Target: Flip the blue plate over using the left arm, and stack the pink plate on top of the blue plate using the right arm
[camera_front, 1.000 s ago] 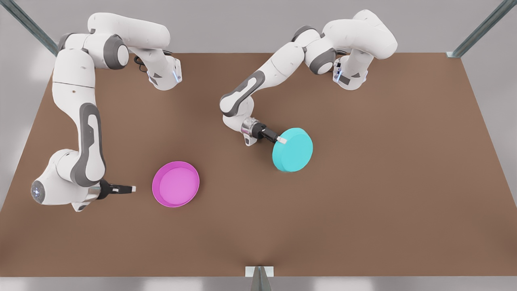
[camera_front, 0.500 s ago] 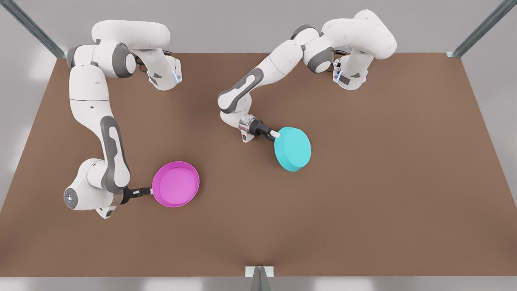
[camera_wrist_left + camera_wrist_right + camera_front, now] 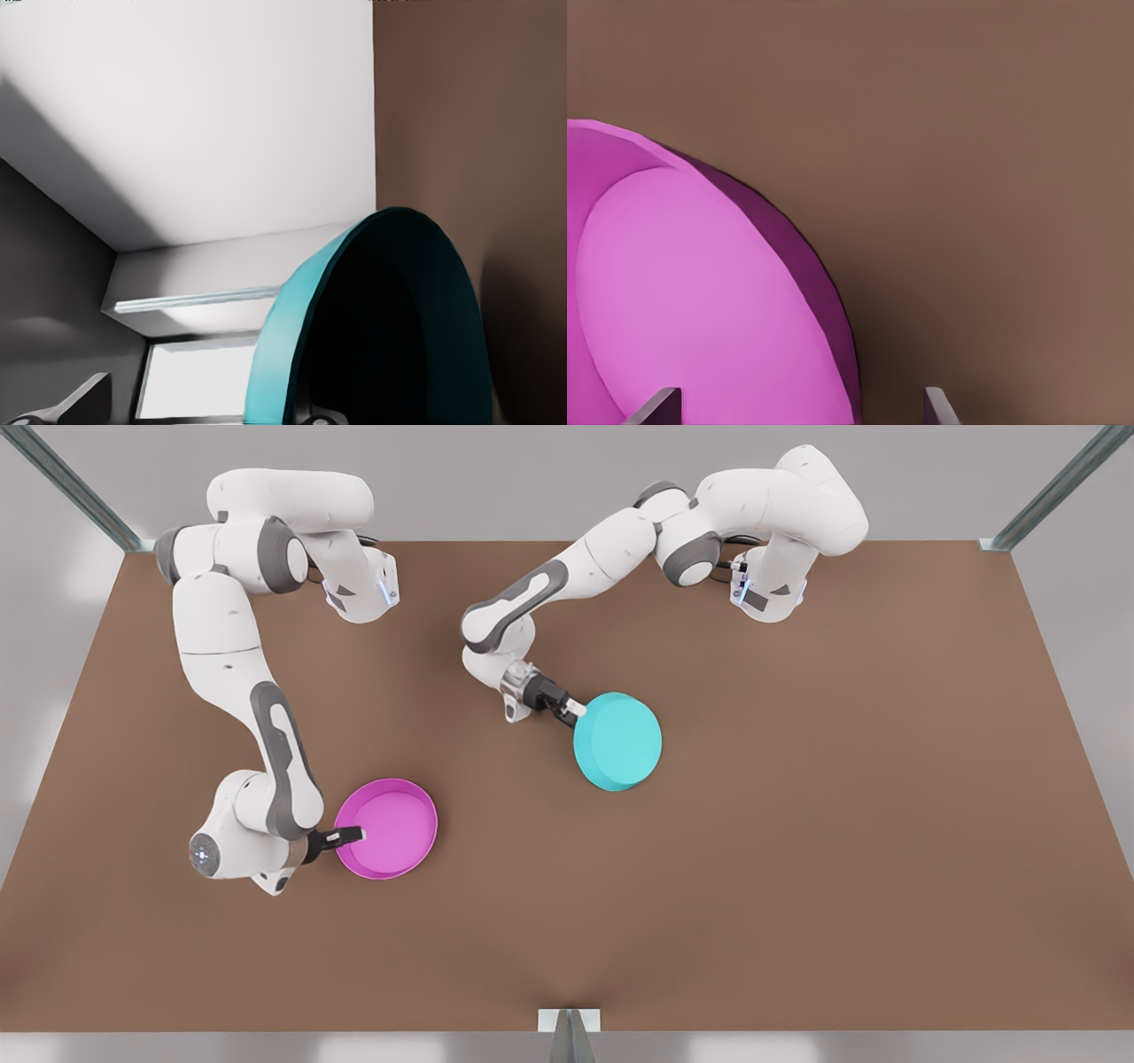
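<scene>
Left pincer (image 3: 574,710) open around blue plate's (image 3: 618,742) rim, plate tilted above bare tabletop (image 3: 842,797). Right pincer (image 3: 353,834) parted astride pink plate's (image 3: 387,829) near rim, not closed.

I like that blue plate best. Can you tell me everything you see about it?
The blue plate is round, plain turquoise, smooth like plastic, with a low rim. It is turned bottom-up, tilted, over the middle of the brown table. The left tool is open around its rim. The left wrist view looks into its dark hollow inside.
</scene>
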`<state>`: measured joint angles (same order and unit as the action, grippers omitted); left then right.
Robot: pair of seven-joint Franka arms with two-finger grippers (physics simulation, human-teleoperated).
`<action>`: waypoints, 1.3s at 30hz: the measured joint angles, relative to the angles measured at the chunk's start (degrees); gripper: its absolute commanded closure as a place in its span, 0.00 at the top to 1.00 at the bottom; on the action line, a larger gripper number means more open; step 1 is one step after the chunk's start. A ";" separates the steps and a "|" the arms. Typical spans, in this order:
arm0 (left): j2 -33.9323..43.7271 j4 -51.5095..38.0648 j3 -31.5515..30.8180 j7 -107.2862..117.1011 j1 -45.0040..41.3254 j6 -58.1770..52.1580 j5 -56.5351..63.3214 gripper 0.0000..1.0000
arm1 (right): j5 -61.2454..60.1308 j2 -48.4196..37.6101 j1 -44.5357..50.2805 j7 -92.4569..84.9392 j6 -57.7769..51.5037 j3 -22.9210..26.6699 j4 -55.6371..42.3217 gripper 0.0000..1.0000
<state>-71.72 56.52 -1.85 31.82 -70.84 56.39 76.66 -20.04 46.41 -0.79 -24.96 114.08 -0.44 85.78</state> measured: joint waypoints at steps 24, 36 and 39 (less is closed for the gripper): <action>-2.28 -8.44 -8.27 11.97 -1.58 8.64 -7.65 1.00 | 0.18 -0.35 -1.32 -1.76 -0.61 0.00 0.00 0.47; 30.54 -12.67 -7.53 28.23 37.84 6.36 -45.47 1.00 | 0.18 0.09 -1.67 -1.71 -0.26 0.00 0.00 0.40; 30.64 -12.41 -7.34 2.99 64.57 6.71 -63.35 1.00 | 0.11 0.24 -1.67 -1.75 -0.17 0.00 0.00 0.40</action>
<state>-41.09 44.11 -9.19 34.81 -6.27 63.10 13.31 -19.93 46.65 -2.46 -26.71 113.91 -0.44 85.78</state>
